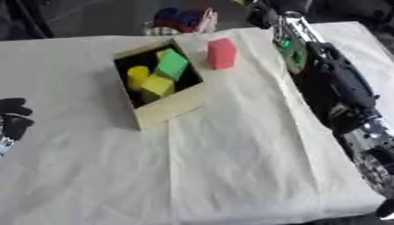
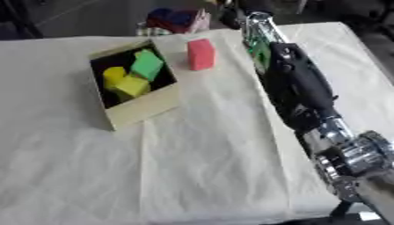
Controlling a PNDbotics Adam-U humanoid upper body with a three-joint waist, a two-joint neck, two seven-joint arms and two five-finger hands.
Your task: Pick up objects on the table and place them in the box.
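box (image 1: 171,107): 4 blocks | red block (image 1: 221,53) beside | left hand (image 1: 12,115) open, empty

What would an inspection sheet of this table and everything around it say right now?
Surface: table under a wrinkled cream cloth.
Job's things: open box holding a green block and yellow blocks; red block standing on the cloth right of the box, outside it.
Clutter: red and blue items beyond the far edge, unclear.
Hands: left hand at the left edge, fingers unclear; right hand at the far edge, arm stretched out, fingers unclear.
Cables: nothing seen.
Surroundings: dark floor beyond.
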